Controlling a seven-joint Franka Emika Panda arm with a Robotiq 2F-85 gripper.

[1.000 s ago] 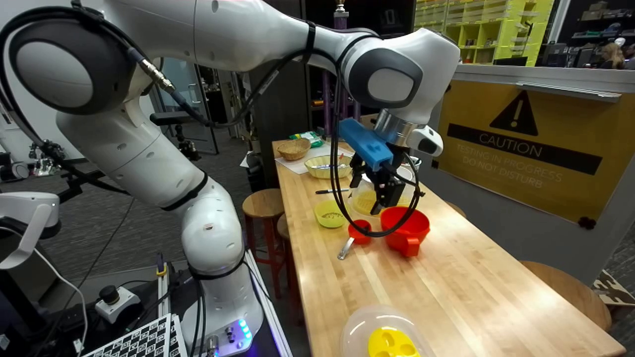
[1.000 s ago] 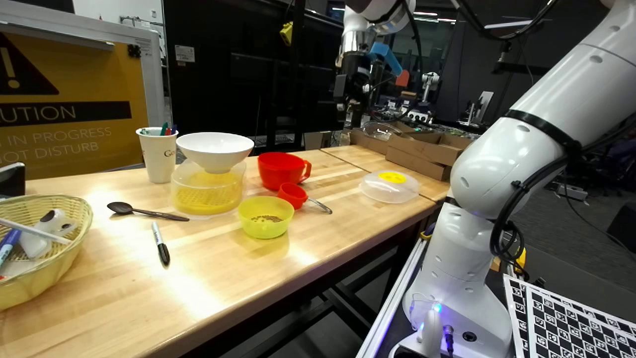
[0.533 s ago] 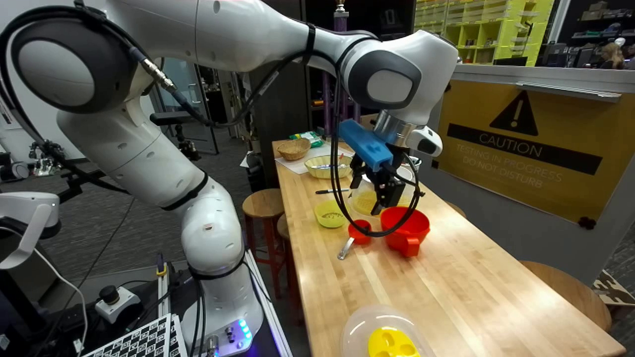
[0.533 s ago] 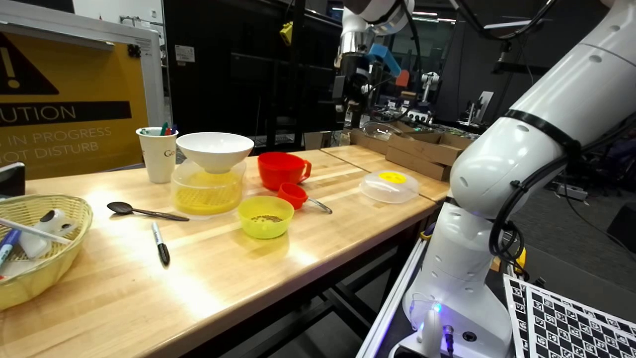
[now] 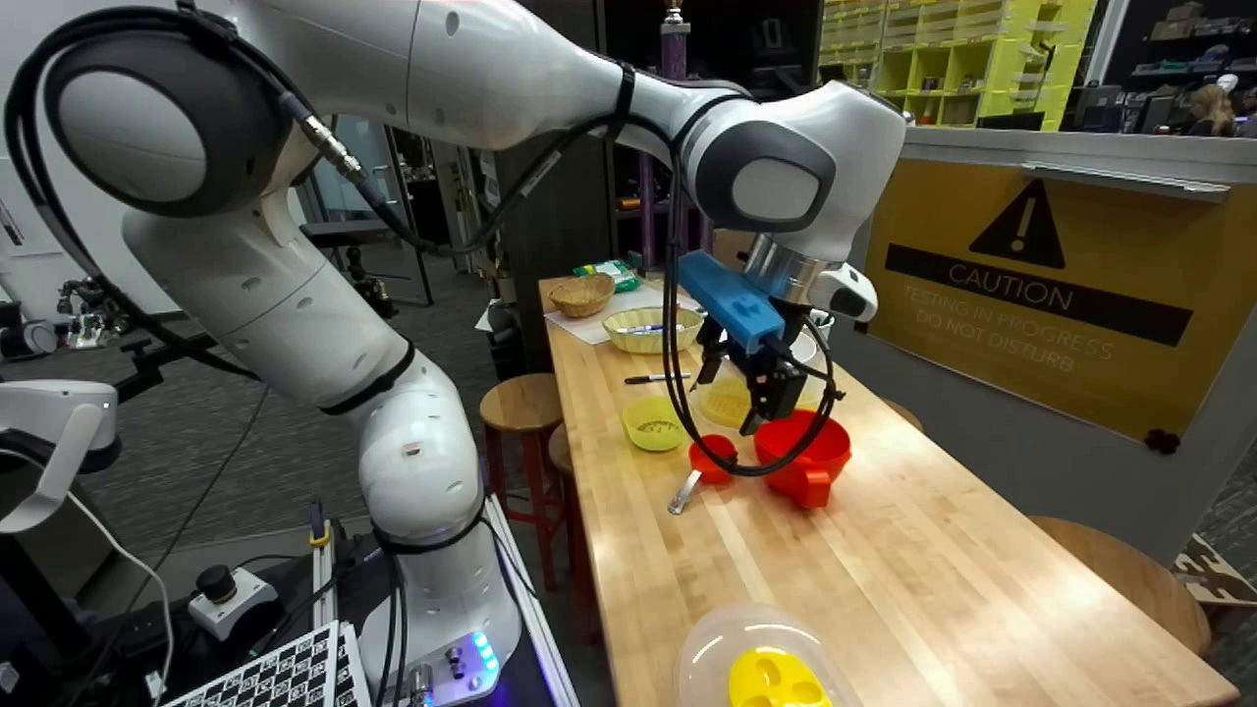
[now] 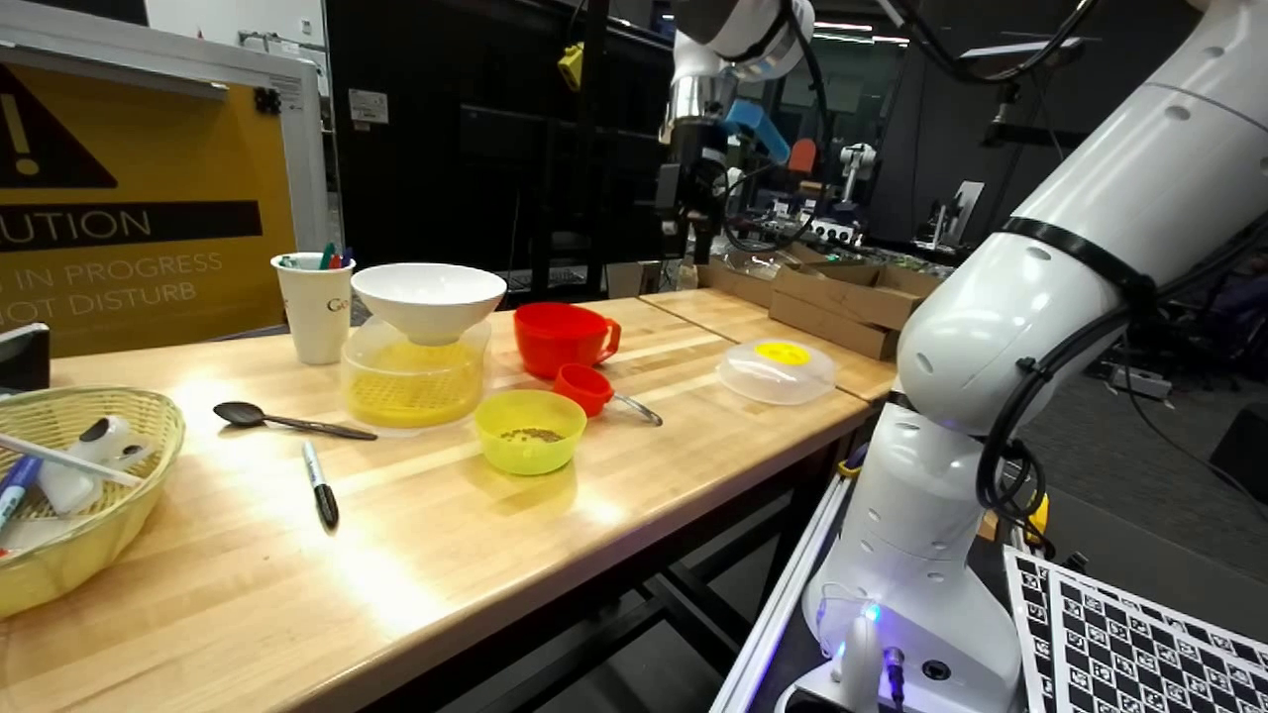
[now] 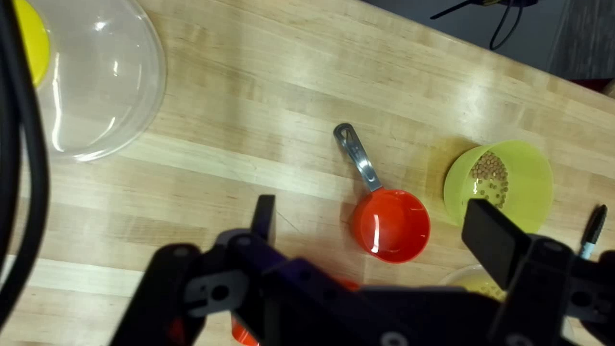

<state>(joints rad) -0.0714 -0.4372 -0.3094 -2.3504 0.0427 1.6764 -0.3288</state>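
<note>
Standing slightly lower than one second earlier, the end effector [image 7: 376,222] is released, its fingers [image 7: 496,244] spread above the desk [image 7: 216,144]. The red measuring cup [image 7: 391,226] rests below, appearing between the fingers in the wrist view. Just past one finger there, the yellow-green bowl [image 7: 529,185] contains brown pellets [image 7: 490,168]; farther from the end effector, the paper cup [image 6: 315,322] contains pens [image 6: 329,259], the basket [image 6: 74,569] a blue marker [image 6: 18,482].
</note>
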